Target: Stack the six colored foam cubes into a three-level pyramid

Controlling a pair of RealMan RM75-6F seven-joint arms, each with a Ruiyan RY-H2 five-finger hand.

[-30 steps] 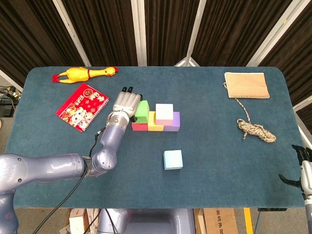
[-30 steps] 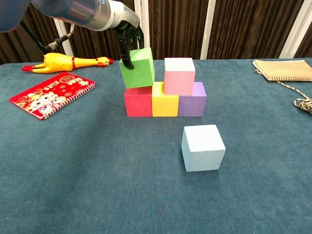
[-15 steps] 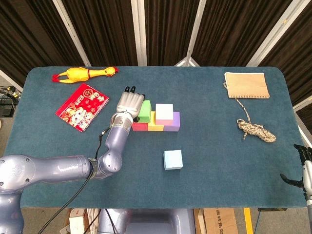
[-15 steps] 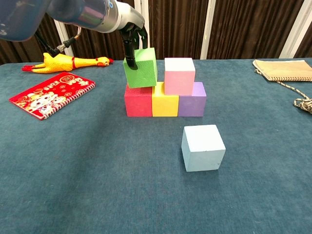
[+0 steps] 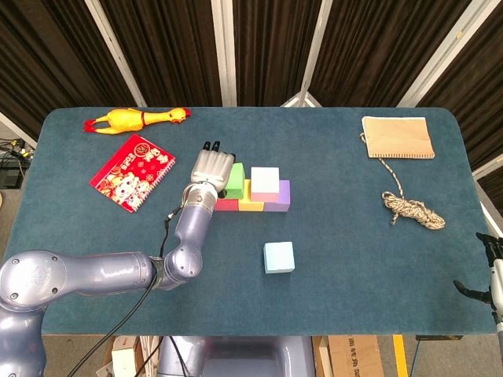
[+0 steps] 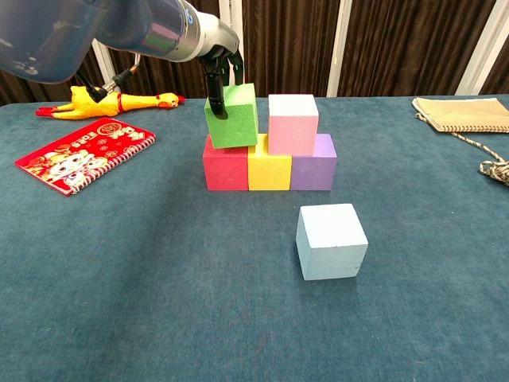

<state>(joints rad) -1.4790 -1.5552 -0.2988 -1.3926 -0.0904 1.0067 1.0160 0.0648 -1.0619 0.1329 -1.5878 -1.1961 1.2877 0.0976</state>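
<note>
A red cube [image 6: 226,168], a yellow cube [image 6: 269,172] and a purple cube [image 6: 315,163] form a row mid-table. On the yellow and purple ones sits a pink cube [image 6: 293,123]. My left hand [image 5: 211,168] grips a green cube [image 6: 232,118] from the left, its thumb on the cube's front face and its fingers [image 6: 215,94] on the back. That cube rests slightly tilted on the red and yellow cubes, next to the pink one. A light blue cube [image 6: 332,241] lies alone nearer me. My right hand [image 5: 493,274] shows at the table's right edge, holding nothing.
A yellow rubber chicken [image 5: 136,118] and a red booklet [image 5: 132,172] lie at the back left. At the back right is a brown spiral notebook, with a coiled rope [image 5: 412,209] trailing from it.
My left hand has carried the green cube right and down onto the bottom row, beside the pink cube. The right hand has barely moved.
</note>
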